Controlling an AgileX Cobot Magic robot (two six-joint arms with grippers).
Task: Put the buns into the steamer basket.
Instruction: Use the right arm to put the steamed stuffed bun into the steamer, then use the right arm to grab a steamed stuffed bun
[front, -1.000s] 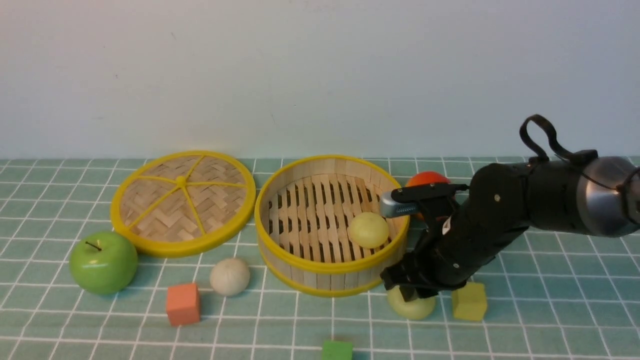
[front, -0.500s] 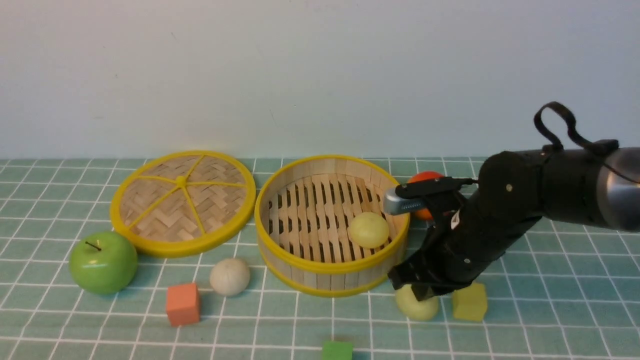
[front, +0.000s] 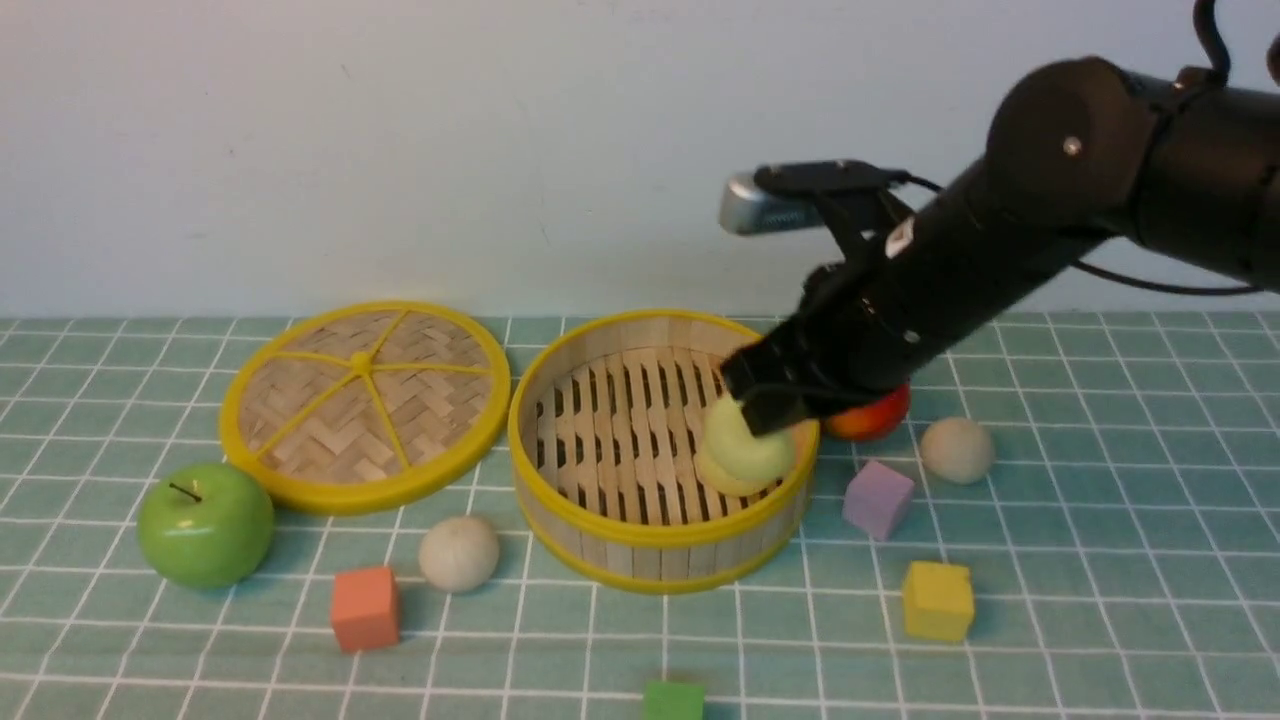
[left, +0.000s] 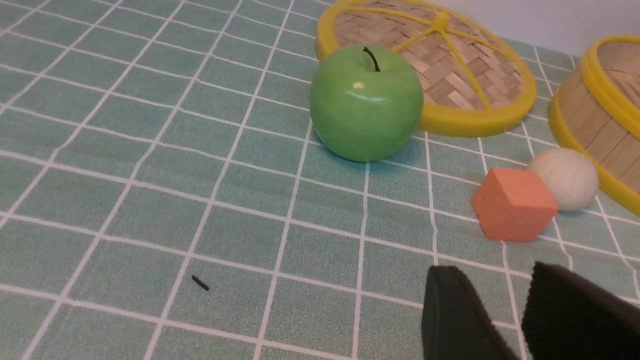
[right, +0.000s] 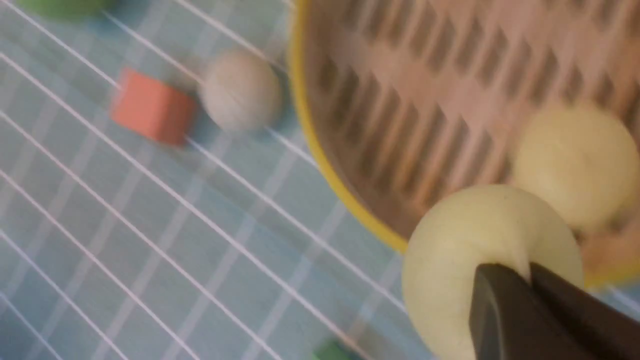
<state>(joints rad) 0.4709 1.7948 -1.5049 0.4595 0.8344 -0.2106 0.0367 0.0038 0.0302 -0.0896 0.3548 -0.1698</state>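
Observation:
My right gripper (front: 765, 408) is shut on a pale yellow-green bun (front: 752, 442), pinching it at the top (right: 465, 260), and holds it over the right side of the steamer basket (front: 660, 530). A second yellow-green bun (right: 575, 160) lies on the basket's slats just below it. One off-white bun (front: 458, 552) rests on the cloth left of the basket's front, and another off-white bun (front: 957, 449) lies to the basket's right. In the left wrist view my left gripper (left: 500, 292) stands open over the cloth, with nothing between its fingers, short of that first off-white bun (left: 565, 177).
The woven lid (front: 365, 400) lies left of the basket, with a green apple (front: 205, 520) in front of it. A red-orange fruit (front: 870, 420) sits behind the right arm. Orange (front: 364, 607), purple (front: 877, 498), yellow (front: 937, 598) and green (front: 673, 700) cubes dot the front.
My right gripper shut on the yellow-green bun lying at the basket's front right, then lifted it up and to the left over the basket. The left gripper has not moved.

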